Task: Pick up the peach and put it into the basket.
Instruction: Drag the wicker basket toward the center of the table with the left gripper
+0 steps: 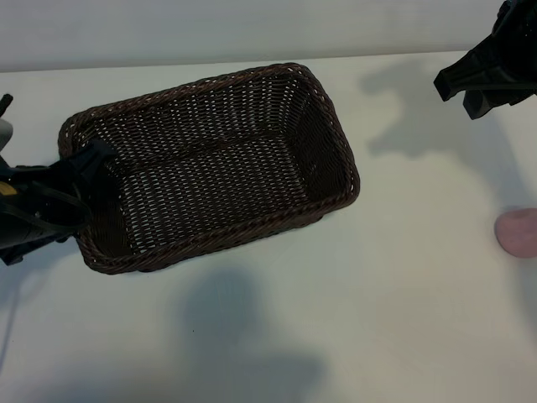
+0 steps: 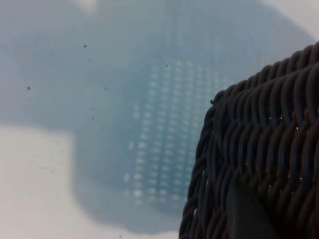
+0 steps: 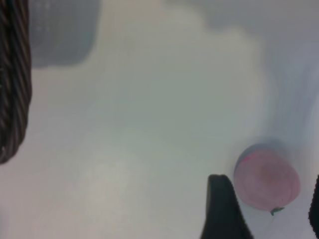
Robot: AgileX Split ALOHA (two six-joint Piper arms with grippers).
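Wicker shows at the lower right of the left wrist view: the left gripper (image 1: pixel 84 172) grips the basket (image 1: pixel 210 164) by its left rim. At upper right, the right gripper (image 1: pixel 482 84) hangs part-open and empty. At the right edge, the peach (image 1: pixel 518 232) lies on the table (image 1: pixel 377 294).

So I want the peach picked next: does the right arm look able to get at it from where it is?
Probably yes. The peach lies alone on the bare table, well clear of the basket, and shows between the open fingers of the right pincer, which hangs above it with nothing between.
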